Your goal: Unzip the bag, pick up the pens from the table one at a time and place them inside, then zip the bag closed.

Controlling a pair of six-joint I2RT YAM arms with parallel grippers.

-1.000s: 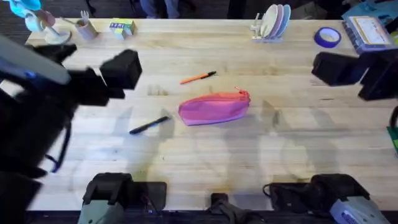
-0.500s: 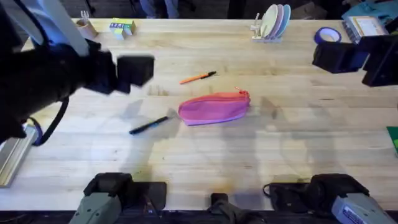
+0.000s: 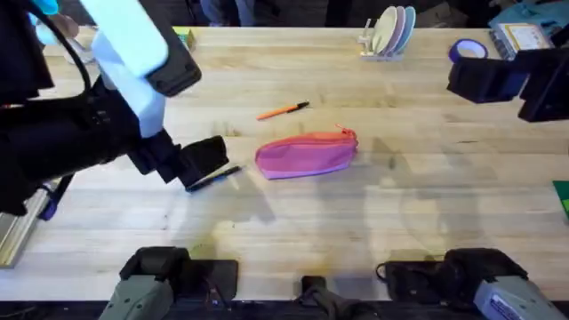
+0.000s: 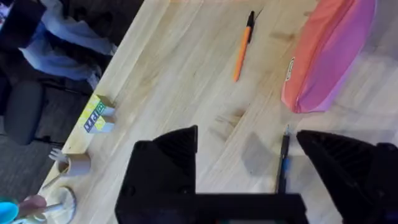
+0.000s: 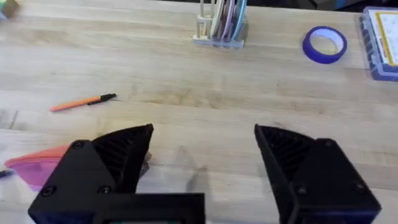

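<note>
On the left of the pale wooden plank tabletop (image 3: 293,213), the left arm's black two-finger gripper (image 3: 203,160) is still high above the table near the thin dark black-blue stick pen (image 3: 213,179), and its wrist view shows the fingers spread wide with the pen (image 4: 283,163) lying in the gap, nearer one finger than the other. The judged step is a pick of this pen, though the small pink fabric pencil pouch (image 3: 306,153) just to its right looks zipped along its top, with the red pull tab (image 3: 348,135) at the far-right end; the task asks for unzipping first. To grasp the pen well, the gripper should centre the pen between its fingers, turn so they cross the shaft squarely, and descend until the tips nearly touch the wood before closing. Pressing hard could roll the pen or push it under the pouch edge. Beyond the pouch, toward the far edge, the thin orange stick pen with a black end (image 3: 283,110) lies apart from it. At the right side, the right arm's black gripper (image 5: 202,158) hovers well clear of the pouch, fingers wide apart and holding nothing; it seems placed to take the pull tab or steady the pouch.
</note>
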